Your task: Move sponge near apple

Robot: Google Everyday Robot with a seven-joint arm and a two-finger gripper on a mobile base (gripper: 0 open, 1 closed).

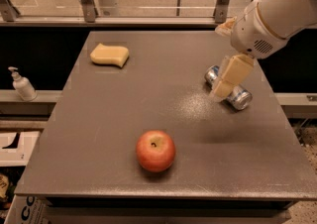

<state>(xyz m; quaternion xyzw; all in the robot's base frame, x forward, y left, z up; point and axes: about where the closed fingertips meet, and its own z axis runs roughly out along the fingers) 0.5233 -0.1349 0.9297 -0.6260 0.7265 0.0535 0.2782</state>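
Tool (218, 63) hung open, empty, above can (240, 98); sponge (110, 54) untouched, well apart from apple (155, 150); whole move left.

The worktop (124, 119) is dull grey and smooth, with a pale, scuffed patch by the can (241, 98). The can is shiny metal. The sponge (109, 54) looks like soft, dull foam. The apple (155, 150) has smooth, slightly shiny skin. The claw (229, 77), up over the can on the right, looks like dull, pale plastic. The arm (282, 10) is smooth white plastic.
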